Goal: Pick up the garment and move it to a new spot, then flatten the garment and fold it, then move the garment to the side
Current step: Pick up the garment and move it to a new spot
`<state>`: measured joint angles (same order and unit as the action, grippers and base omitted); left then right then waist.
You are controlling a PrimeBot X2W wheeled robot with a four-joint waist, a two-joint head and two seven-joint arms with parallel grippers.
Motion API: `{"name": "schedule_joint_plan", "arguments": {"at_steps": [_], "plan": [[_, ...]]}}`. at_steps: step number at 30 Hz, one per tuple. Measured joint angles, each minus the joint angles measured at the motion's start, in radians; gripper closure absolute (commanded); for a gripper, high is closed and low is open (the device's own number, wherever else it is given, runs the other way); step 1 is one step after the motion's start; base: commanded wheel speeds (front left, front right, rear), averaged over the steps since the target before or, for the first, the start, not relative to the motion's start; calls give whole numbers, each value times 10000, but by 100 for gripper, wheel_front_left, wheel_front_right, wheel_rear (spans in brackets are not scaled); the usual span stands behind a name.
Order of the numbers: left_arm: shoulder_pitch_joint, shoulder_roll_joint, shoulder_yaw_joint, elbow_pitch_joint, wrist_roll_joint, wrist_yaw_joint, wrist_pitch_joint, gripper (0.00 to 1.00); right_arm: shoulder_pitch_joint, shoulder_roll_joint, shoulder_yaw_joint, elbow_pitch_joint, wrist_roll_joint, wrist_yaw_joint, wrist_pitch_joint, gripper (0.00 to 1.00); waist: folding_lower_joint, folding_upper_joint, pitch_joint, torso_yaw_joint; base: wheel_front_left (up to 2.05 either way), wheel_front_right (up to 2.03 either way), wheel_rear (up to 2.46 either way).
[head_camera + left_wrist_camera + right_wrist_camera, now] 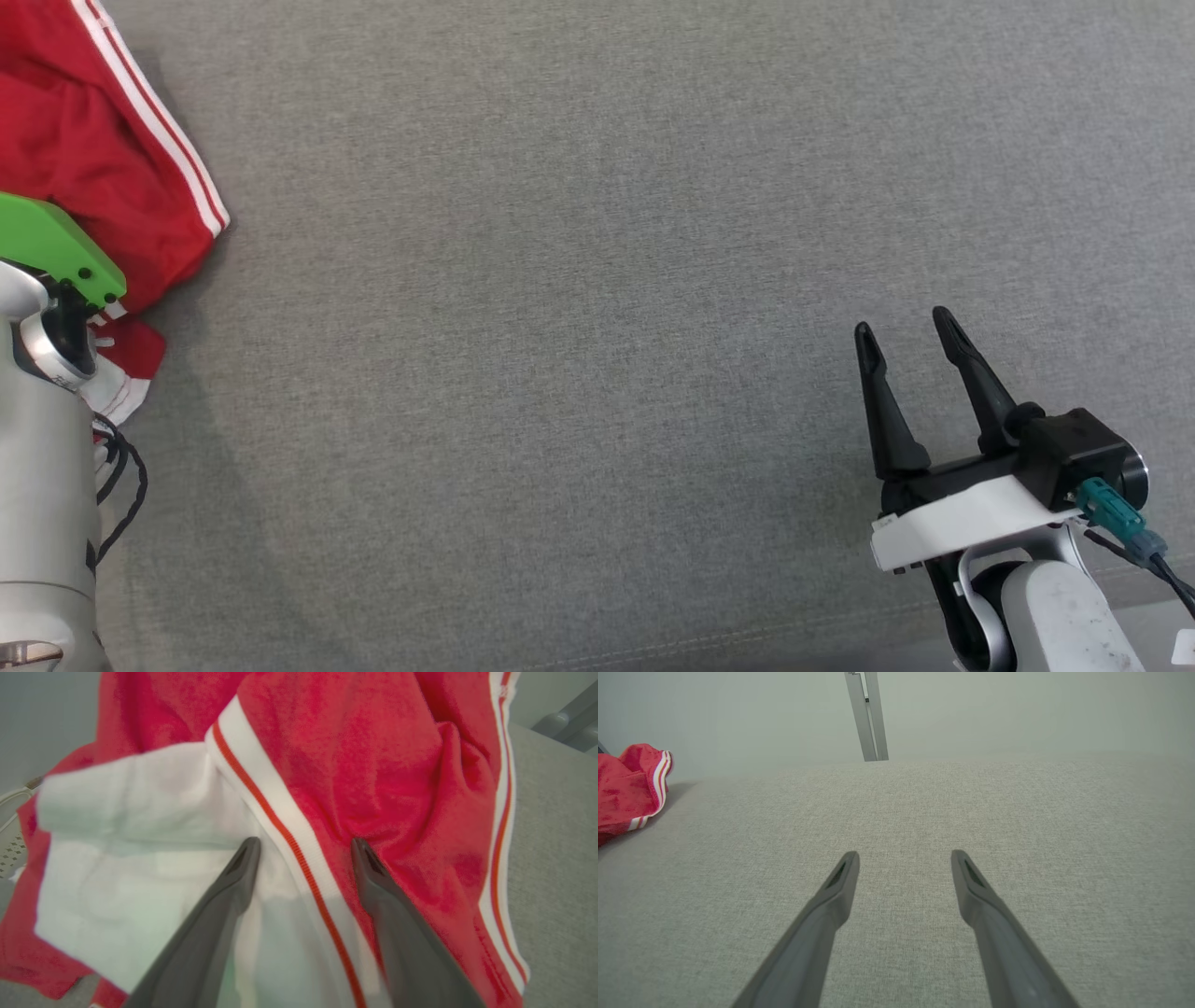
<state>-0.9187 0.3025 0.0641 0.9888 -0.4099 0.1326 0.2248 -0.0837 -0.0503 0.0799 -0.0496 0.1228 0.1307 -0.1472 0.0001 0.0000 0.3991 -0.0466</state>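
Broadly, on the grey bench (597, 327) the red garment (84, 140) is sitting bunched at the head view's upper left, so lifting by one loose layer is risking a drag instead of a clean pick. The left pincer (304, 843) is straddling its white striped band (275, 816), jaws apart, and may be catching only trim; the right pincer (902, 322), also apart and empty, is idling at lower right.

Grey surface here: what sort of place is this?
Probably a robot test room, not a home: a wide grey fabric-covered surface, a bare metal post against a plain wall, and a red garment.
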Motion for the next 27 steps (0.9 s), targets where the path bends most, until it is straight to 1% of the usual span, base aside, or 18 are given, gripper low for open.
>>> {"name": "schedule_joint_plan", "arguments": {"at_steps": [1, 5, 10, 13, 16, 19, 21, 23, 27], "plan": [[22, 13, -42, -35, 19, -2, 29, 100, 0, 0, 17, 54, 42, -2, -27, 0, 0, 0, 47, -107, 0, 0, 0], [236, 109, -213, -272, 90, -190, -33, 100, 0, 8, 104, 297, 142, 0, -105, 0, 1, 0, -22, -310, 0, 0, 0], [438, 272, -433, -788, 301, -433, -464, 100, 67, 10, 128, 663, 316, 0, -228, 0, 0, 0, -433, -347, 0, 0, 0], [445, 391, -654, -1185, 422, -715, -711, 100, 235, 15, 138, 995, 454, 0, -324, 0, 0, 0, -833, -316, 0, 0, 0], [440, 357, -821, -1653, 382, -1273, -863, 100, 500, 12, 82, 1290, 617, 0, -412, 0, 1, 0, -1362, -254, 0, 0, 0], [343, 167, -1093, -2159, 198, -1977, -771, 100, 836, 13, 4, 1561, 752, -2, -523, 0, 0, 0, -2050, -144, 0, 0, 0], [206, -54, -1225, -2495, -58, -2184, -671, 100, 998, 12, -48, 1632, 834, 0, -575, 0, -1, 0, -2504, -51, 0, 0, 0], [-8, -159, -1465, -2941, -58, -2330, -585, 100, 1099, 10, -102, 1653, 901, -2, -604, 0, -1, 0, -2947, 43, 0, 0, 0], [-380, -959, -1825, -3787, -508, -2481, -539, 100, 1217, 10, -230, 1701, 959, -2, -662, 0, -1, 0, -3759, 206, 0, 0, 0]]}}
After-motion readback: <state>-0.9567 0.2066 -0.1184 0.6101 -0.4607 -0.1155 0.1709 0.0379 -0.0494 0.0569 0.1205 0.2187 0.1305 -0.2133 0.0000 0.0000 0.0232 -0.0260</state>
